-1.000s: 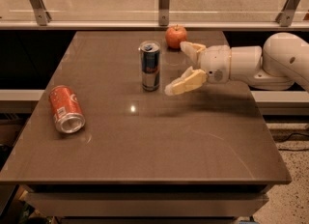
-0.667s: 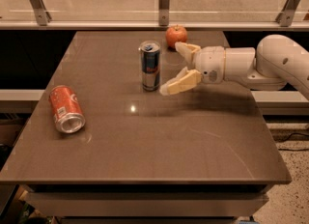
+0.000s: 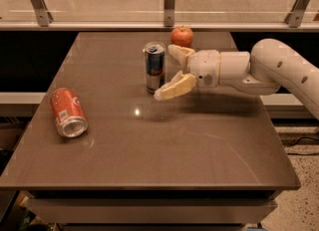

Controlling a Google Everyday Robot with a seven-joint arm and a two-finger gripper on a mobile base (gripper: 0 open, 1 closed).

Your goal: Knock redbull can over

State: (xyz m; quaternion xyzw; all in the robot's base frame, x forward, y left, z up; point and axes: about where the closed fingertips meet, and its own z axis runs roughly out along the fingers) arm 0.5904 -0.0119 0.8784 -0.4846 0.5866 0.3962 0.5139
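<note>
Hovering at three o'clock of the upright redbull can [image 3: 155, 68], my gripper [image 3: 167, 73] has fingers spread wide, empty; I judge a sweep toward nine o'clock, striking high near the rim, tips it best

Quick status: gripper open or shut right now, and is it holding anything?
Gripper: open, fingers spread wide, holding nothing, just to the right of the upright redbull can.
</note>
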